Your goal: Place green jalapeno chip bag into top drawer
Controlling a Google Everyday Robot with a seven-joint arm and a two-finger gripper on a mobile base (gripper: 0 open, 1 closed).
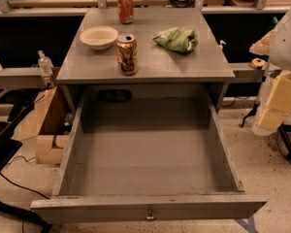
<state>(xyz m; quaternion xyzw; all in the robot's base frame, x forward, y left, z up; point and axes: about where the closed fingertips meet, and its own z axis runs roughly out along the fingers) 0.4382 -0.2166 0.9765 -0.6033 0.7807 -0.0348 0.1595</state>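
Observation:
The green jalapeno chip bag (pixel 177 39) lies crumpled on the grey cabinet top (pixel 184 64), at the back right. The top drawer (pixel 145 205) is pulled wide open below the top, with nothing in it; its small metal knob (pixel 149 214) shows on the front panel. My gripper (pixel 270 121) hangs at the right edge of the view, beside the cabinet and off its top. It is well to the right of the bag and lower in the view, and it holds nothing that I can see.
On the cabinet top stand a tan bowl (pixel 99 37) at the back left, a brown soda can (pixel 127 55) near the front edge, and a red can (pixel 125 8) at the back. Cardboard boxes (pixel 46 130) and cables lie on the floor at left.

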